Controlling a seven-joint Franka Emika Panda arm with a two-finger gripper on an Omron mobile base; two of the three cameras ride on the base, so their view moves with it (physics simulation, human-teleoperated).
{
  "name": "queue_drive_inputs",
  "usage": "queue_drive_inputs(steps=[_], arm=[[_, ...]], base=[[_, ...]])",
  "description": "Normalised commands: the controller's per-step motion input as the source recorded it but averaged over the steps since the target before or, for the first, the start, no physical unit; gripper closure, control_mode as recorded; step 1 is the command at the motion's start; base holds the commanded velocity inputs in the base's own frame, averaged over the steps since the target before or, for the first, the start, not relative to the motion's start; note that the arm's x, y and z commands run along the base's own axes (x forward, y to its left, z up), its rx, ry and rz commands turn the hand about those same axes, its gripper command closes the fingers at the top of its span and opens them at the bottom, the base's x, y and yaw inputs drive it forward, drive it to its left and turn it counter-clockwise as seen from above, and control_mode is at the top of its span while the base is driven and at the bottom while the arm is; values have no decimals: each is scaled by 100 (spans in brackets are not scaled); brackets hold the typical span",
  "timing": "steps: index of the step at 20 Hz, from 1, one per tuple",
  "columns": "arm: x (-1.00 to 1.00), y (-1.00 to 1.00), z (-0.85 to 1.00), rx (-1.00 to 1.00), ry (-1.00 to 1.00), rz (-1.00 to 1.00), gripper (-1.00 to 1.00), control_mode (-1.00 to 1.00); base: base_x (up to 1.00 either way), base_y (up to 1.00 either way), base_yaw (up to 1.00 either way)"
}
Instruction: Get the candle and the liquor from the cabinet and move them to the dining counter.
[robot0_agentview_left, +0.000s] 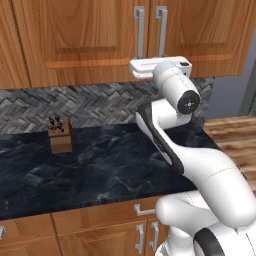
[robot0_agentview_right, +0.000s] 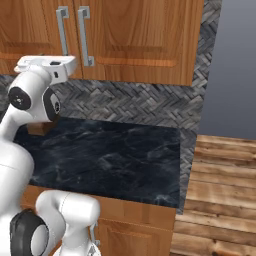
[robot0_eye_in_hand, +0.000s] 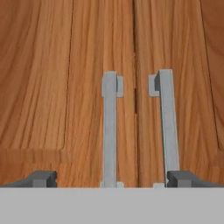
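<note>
tool (robot0_eye_in_hand: 112, 178): jaws wide, empty | cabinet (robot0_eye_in_hand: 87, 65): doors closed, both handles (robot0_eye_in_hand: 110, 131) straight ahead, only the left one between fingertips

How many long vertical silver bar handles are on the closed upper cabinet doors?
2: the left handle and the right handle, flanking the seam between the cabinet doors. The open gripper faces them.

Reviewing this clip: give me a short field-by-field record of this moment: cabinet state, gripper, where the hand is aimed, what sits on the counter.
cabinet: both doors closed, contents hidden
handles: two vertical silver bars, left handle and right handle, flanking the door seam
gripper: open, holding nothing, facing the doors close up
aim: only the left handle lies between the fingertips in the hand view; contact cannot be told
counter: black marble-look top under the cabinet, herringbone tiling behind
on counter: brown knife block, left of the arm
</note>
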Motion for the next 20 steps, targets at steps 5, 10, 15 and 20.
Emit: queue_drive_inputs(steps=[5, 10, 15, 20], arm=[[36, 0, 0, 0, -3, 0, -100, -100], [49, 4, 0, 0, -3, 0, -100, -100], [47, 11, 0, 0, -6, 0, -100, -100], [42, 24, 0, 0, -4, 0, -100, -100]], base=[[0, 0, 0], [0, 0, 0], [0, 0, 0], [0, 0, 0]])
